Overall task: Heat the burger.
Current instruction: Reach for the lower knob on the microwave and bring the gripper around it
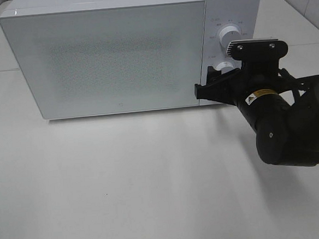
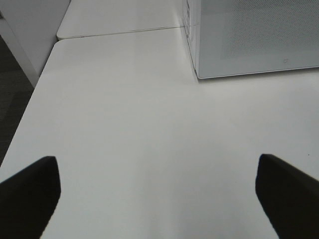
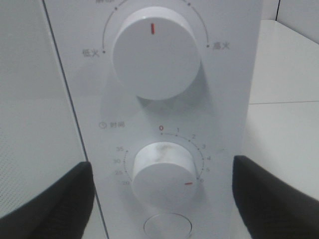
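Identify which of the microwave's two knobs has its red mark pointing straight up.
The upper knob; on the lower timer knob the mark sits well past zero.

burger not visible in any view. white microwave point(image 1: 116, 51) upright on the desk point(image 1: 125, 182), frosted door point(image 1: 111, 57) shut, contents not discernible through it. control panel right of the door: upper knob point(image 3: 155, 52) with red mark straight up, lower knob point(image 3: 162, 174) with red mark turned well clockwise of the red zero on its scale.
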Robot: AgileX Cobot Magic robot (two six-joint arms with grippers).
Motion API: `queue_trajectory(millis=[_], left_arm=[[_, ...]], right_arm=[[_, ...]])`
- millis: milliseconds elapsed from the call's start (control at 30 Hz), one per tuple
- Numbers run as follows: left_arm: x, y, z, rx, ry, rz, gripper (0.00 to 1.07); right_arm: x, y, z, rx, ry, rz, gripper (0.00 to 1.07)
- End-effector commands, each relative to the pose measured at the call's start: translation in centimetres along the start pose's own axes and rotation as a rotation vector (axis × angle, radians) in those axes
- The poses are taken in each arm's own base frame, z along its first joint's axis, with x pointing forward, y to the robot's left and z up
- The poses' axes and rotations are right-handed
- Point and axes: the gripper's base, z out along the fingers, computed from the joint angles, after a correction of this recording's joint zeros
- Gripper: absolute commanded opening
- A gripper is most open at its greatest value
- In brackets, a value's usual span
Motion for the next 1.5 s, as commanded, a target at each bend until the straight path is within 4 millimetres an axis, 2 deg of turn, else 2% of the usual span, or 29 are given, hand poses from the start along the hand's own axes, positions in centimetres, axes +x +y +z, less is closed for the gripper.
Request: queue_trajectory(millis=[33,433,767,1500], left_arm=[[0.2,-0.1,-0.2,0.002,-0.023,-0.002,1.01],[0.2,-0.1,-0.2,0.002,-0.022,-0.003,1.01],[0.2,-0.1,-0.2,0.002,-0.022,-0.003,1.01],[0.2,-0.1,-0.2,0.002,-0.022,-0.003,1.01]], right_arm=[[-2.1,0.2,0.4,0.011,-0.235,-0.015,0.76],[-1.4,0.6,1.5,0.029,-0.23,-0.088,0.76],[-1.4,-0.1,1.9,0.051,-0.227,-0.072,0.76],[-1.6,0.3,2.6,0.048,-0.245,-0.056,0.76]])
